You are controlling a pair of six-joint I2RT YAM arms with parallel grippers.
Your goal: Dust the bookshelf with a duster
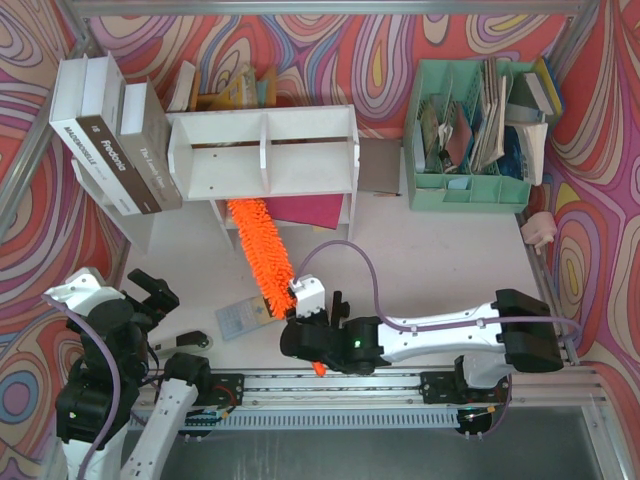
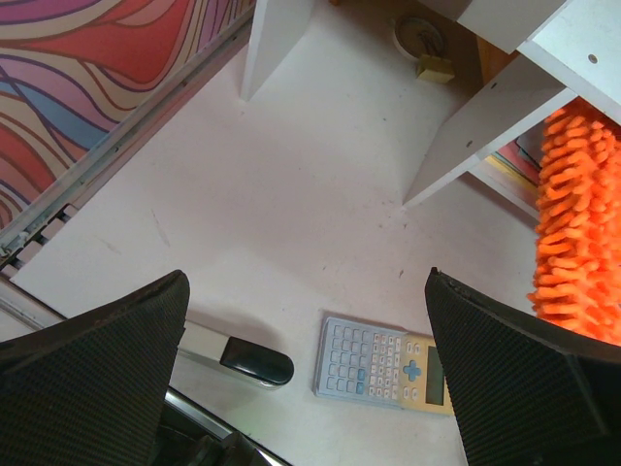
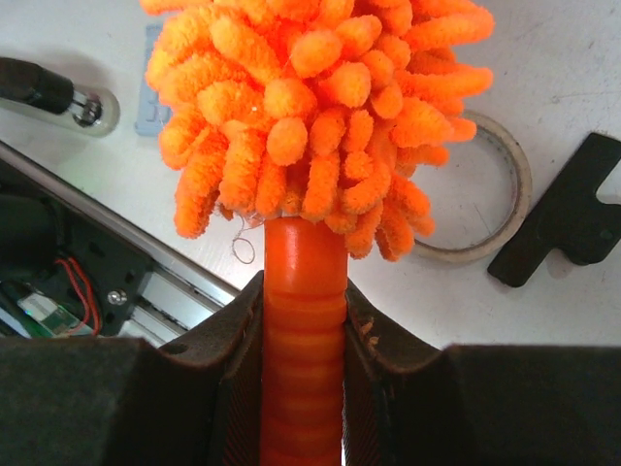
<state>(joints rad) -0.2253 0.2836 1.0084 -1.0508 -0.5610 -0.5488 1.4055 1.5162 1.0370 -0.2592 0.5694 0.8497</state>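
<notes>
While our right gripper (image 3: 303, 320) pinches the duster (image 3: 320, 116) by its handle (image 3: 303, 262), the fluffy head slants up to the bookshelf's (image 1: 265, 150) bottom edge. Our left gripper (image 2: 306, 286) hangs spread wide to the left of a calculator (image 2: 383, 361).

White two-compartment bookshelf (image 1: 300, 127) on legs, fluffy orange duster (image 1: 259, 248) slanted, tip between its legs

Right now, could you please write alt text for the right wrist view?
The right gripper is shut on the orange handle of the duster, whose fluffy head fills the upper frame. On the white table behind lie a tape ring and a black part.
</notes>
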